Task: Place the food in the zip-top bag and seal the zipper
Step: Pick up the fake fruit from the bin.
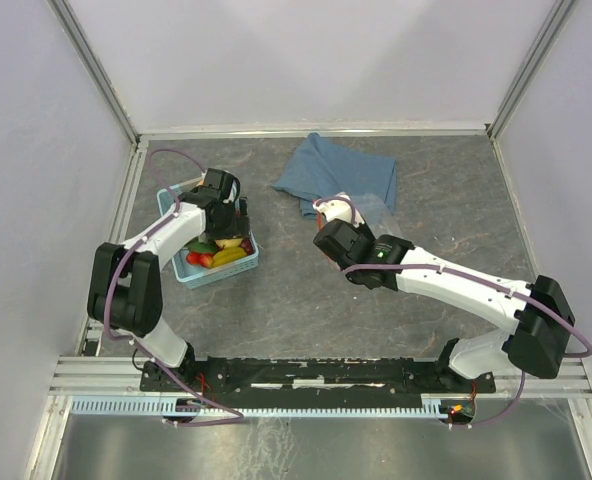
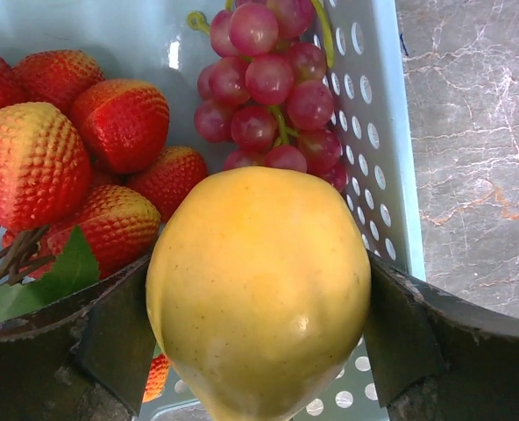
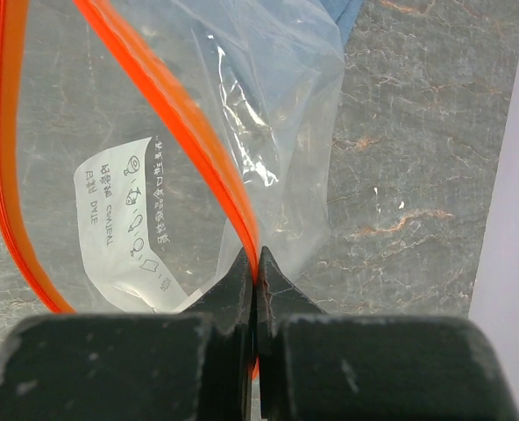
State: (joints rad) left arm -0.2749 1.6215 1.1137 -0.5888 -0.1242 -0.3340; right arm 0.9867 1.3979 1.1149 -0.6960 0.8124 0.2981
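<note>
Over the basket (image 2: 391, 132), left gripper (image 2: 259, 346) straddles a peach (image 2: 259, 263); whether it grips already, I cannot tell. Right gripper (image 3: 257, 274) is clamped on the zipper (image 3: 172, 123), the bag (image 3: 277, 96) gaping. Next move: a firm pinch, then a carry to the mouth.

Inside the single light blue basket (image 1: 226, 272): one yellow peach (image 2: 259, 289), one bunch of dark red grapes (image 2: 273, 88) with about a dozen berries showing, at least six red strawberries (image 2: 119, 123) with perhaps a seventh peeking out below the peach, one green leaf (image 2: 67, 272) and one banana (image 1: 228, 256). To the right of the basket: one clear zip-top bag (image 3: 277, 105) bearing one orange zipper (image 3: 172, 114), and one folded blue cloth (image 1: 331, 170). Also two grippers, the left gripper (image 1: 231, 215) over the basket and the right gripper (image 3: 257, 272) well to its right.
</note>
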